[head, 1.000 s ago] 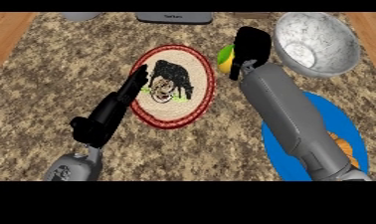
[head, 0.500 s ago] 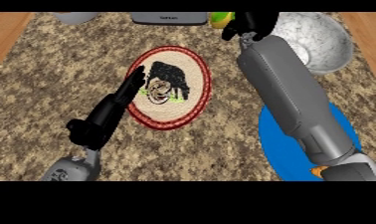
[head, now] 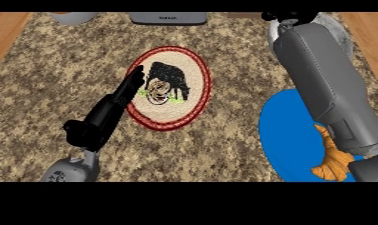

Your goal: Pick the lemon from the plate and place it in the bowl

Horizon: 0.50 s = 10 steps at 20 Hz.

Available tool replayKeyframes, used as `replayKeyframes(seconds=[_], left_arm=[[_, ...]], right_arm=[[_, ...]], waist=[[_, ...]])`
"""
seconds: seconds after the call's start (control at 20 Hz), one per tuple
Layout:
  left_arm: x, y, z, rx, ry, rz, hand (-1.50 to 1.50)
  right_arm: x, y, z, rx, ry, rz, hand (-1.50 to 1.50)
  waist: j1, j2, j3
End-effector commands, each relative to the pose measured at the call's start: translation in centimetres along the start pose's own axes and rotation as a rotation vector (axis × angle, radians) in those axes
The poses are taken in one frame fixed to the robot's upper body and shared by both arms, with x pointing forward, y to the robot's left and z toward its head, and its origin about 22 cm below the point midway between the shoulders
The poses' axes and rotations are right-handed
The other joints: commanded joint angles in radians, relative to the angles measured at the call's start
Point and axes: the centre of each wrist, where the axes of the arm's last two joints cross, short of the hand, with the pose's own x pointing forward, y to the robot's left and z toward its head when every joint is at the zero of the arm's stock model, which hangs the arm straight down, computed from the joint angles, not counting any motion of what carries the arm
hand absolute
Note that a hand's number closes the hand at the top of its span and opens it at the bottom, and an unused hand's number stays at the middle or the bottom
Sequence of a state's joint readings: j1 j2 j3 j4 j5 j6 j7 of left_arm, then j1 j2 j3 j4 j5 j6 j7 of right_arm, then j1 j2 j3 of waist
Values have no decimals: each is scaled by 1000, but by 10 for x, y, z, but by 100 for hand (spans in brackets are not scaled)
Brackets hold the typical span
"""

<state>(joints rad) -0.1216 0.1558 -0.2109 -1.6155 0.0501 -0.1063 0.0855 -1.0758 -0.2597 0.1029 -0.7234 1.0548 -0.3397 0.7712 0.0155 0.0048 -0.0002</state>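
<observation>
Grey appliance (head: 168,17), label unreadable, beyond plate (head: 198,69)

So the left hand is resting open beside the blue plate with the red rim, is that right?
Not quite. In the head view the left hand rests open, fingers straight, at the edge of a cream plate with a red rim, not a blue one. The blue plate lies at the right, under the right forearm, and has no red rim.
</observation>
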Motion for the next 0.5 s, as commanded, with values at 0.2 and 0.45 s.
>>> replayKeyframes(seconds=[0.2,0.45], left_arm=[[1,-3,-9,6,-10,-6,0],[-5,-2,-1,-20,-2,0,0]], right_arm=[[-54,8,-35,-157,43,119,150],[-96,23,-45,78,140,151,150]], waist=[[6,3,0],[15,7,1]])
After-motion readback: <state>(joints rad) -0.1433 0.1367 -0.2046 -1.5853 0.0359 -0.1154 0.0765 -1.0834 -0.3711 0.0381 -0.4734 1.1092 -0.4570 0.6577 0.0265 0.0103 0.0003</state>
